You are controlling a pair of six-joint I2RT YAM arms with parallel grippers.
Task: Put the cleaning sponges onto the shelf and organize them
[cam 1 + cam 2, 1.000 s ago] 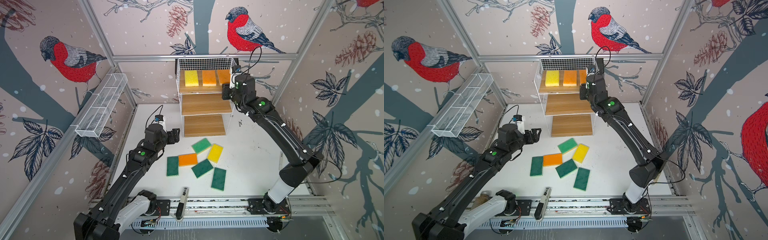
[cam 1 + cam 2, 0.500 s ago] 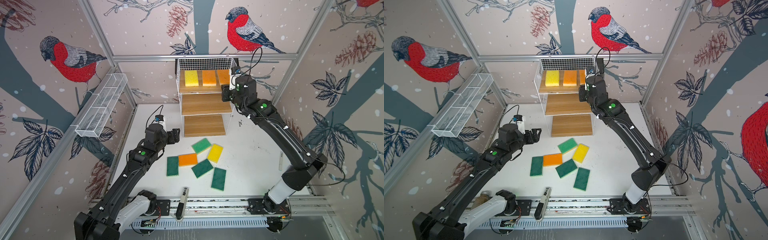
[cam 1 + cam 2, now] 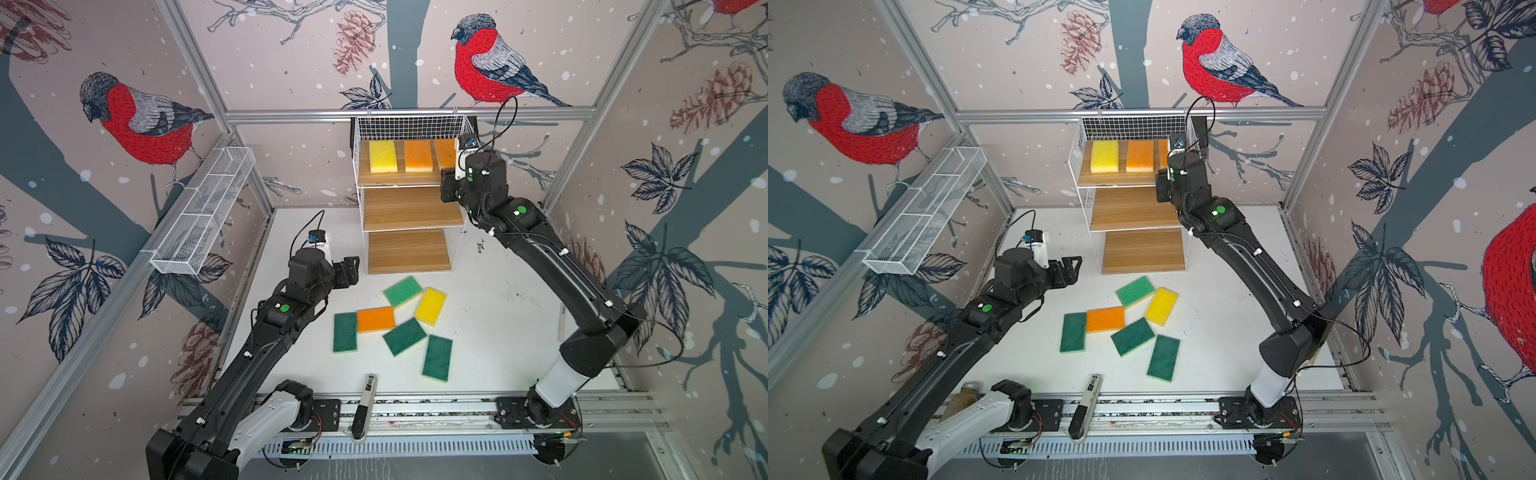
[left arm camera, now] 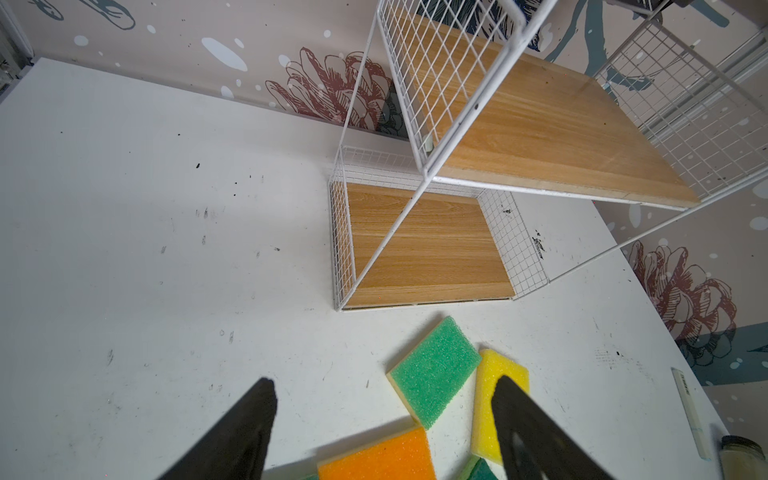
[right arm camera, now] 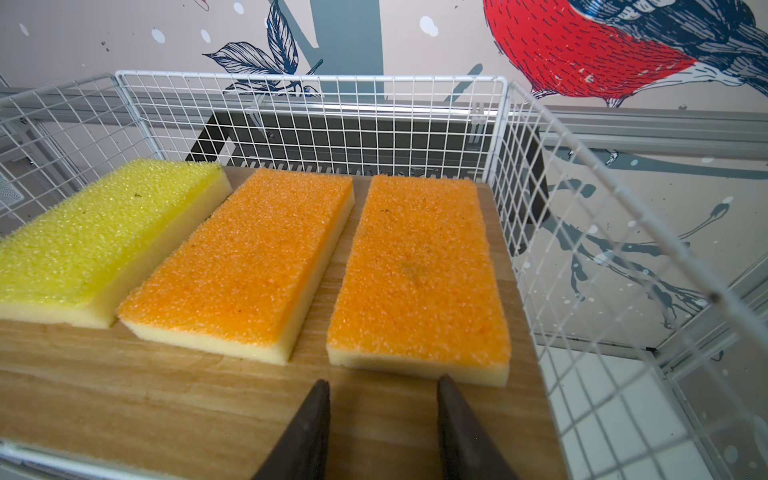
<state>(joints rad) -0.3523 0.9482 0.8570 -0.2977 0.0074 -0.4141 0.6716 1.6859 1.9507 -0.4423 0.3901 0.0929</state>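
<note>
1. The shelf (image 3: 411,210) stands at the far edge of the counter (image 3: 498,332). Its top board carries three sponges side by side, with their long axes running front to back: the shelved yellow sponge (image 5: 104,241), the middle orange sponge (image 5: 249,257) and the end orange sponge (image 5: 419,270). The middle and bottom boards are bare.
2. The right end effector (image 5: 383,382) has its jaws partly apart and holds nothing. It hangs over the front edge of the top board, just short of the end orange sponge's short side.
3. Six sponges lie loose mid-counter, between the bottom board and the near edge: the light green sponge (image 3: 402,291), the loose yellow sponge (image 3: 431,306), the loose orange sponge (image 3: 375,319) and three dark green sponges (image 3: 345,332), (image 3: 404,336), (image 3: 437,358).
4. The left end effector (image 3: 351,270) has its jaws wide and is empty. It hovers above the counter on the left-edge side of the cluster.
5. Governing relation:
   - The cluster lies ahead of the left end effector and below it, toward the right edge.
   - The light green sponge and the loose orange sponge are closest to it.
   - The light green sponge's long axis runs diagonally, and the loose orange sponge's runs roughly left to right.
6. Assessment: the left arm is clearly nearer the loose sponges, and the right arm is well apart from them. The next pick likely calls for turning the wrist so the jaws span a short side.
</note>
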